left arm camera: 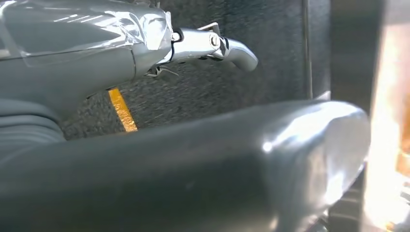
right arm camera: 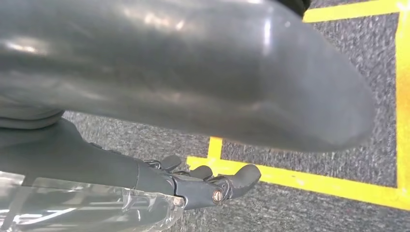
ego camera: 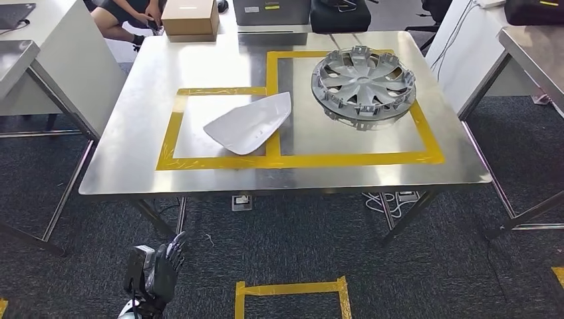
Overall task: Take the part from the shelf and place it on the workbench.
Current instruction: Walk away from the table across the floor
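**Part on the table, both robot hands low and empty**

Where the carpet [ego camera: 465,266] lies nearest the robot, the left robot hand [ego camera: 159,269] hangs low over it with its fingers loosely apart and nothing in them; the left wrist view shows the same hand [left arm camera: 145,145] beside a strip of yellow tape [left arm camera: 122,110] on the carpet, thumb and fingers apart, holding nothing; the right robot hand [right arm camera: 193,96] appears in its own wrist view above carpet marked with yellow lines, its dark fingers [right arm camera: 227,183] gently curved, apart from the thumb, and gripping nothing; just ahead on the floor is a taped yellow square [ego camera: 292,289]. Beyond it stands the steel table [ego camera: 126,166], with two adjoining rectangles outlined in yellow; the part [ego camera: 249,123], a pale, roughly triangular panel, lies flat mostly inside the left rectangle, its tip crossing the shared tape line; the hubcap [ego camera: 364,83] rests in the right rectangle, well apart from the part; at the far edge sits a box [ego camera: 190,18], and behind it a seated person [ego camera: 123,16] is partly visible.
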`<state>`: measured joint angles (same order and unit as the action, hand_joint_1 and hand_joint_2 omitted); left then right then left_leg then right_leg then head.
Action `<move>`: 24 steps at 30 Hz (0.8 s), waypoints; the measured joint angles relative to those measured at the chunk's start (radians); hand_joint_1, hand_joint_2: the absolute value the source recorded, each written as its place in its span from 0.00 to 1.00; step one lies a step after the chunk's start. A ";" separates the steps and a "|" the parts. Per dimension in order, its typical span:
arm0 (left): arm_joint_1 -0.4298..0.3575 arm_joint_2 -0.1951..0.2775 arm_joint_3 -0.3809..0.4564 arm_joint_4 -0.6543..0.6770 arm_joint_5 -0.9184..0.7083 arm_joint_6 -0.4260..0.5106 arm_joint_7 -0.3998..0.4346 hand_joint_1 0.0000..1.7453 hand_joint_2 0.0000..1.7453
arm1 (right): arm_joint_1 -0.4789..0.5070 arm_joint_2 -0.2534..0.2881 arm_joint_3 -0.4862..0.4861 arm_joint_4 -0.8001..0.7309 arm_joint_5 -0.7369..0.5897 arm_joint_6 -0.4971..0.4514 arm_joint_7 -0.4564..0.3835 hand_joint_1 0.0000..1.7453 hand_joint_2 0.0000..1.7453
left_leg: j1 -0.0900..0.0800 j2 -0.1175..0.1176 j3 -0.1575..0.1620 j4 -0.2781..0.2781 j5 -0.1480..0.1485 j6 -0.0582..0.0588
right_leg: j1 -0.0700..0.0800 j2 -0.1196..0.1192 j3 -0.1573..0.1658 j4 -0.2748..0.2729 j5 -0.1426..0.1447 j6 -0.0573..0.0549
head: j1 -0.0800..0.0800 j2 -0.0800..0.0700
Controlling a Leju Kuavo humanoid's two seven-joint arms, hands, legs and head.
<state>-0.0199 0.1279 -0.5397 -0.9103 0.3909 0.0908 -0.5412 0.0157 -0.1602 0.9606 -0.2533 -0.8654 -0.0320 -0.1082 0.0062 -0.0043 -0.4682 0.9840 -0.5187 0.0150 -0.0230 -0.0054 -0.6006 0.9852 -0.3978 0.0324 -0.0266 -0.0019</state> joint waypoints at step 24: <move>0.002 0.005 -0.008 -0.033 -0.036 0.075 0.042 0.00 0.00 | -0.003 -0.010 0.049 -0.001 -0.068 -0.002 -0.010 0.00 0.00 | 0.005 0.004 -0.236 0.280 -0.043 -0.014 | 0.004 -0.002 0.059 -0.030 -0.037 -0.036 | 0.001 0.000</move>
<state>-0.0178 0.1326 -0.5473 -0.9430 0.3547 0.1658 -0.4992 0.0123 -0.1703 1.0093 -0.2541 -0.9335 -0.0341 -0.1186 0.0116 -0.0007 -0.7043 1.2644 -0.5615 0.0013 -0.0195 -0.0070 -0.5415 0.9551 -0.4346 -0.0032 -0.0258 -0.0019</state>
